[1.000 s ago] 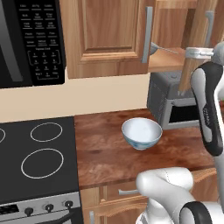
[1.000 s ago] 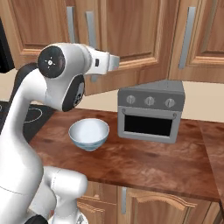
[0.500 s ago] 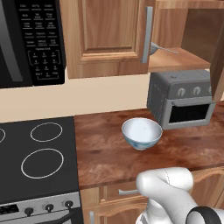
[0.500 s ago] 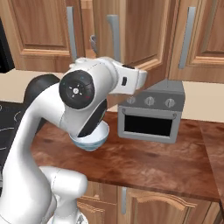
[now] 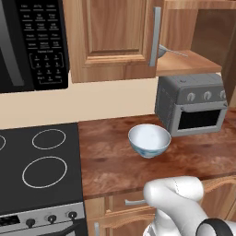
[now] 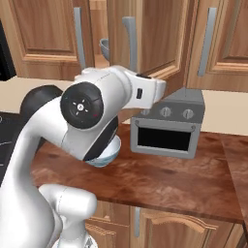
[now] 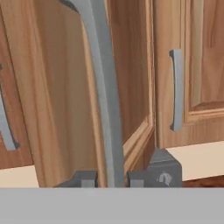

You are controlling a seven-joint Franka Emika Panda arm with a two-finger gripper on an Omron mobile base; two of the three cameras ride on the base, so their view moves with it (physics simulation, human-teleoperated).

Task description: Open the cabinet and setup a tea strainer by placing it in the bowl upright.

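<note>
On the counter (image 5: 110, 161) the bowl (image 5: 149, 139) sits upright and unfilled, just left of a small grey oven (image 5: 193, 102), ready to receive the strainer. Above it, the cabinet (image 5: 110, 41) has its right door (image 6: 160, 38) swung out. On the exposed shelf lies the tea strainer (image 5: 162, 50), basket left, handle pointing right. The tool (image 7: 111, 178) is closed narrowly around that door's long grey handle (image 7: 105, 100), apparently to draw it wider and clear access to the shelf.
</note>
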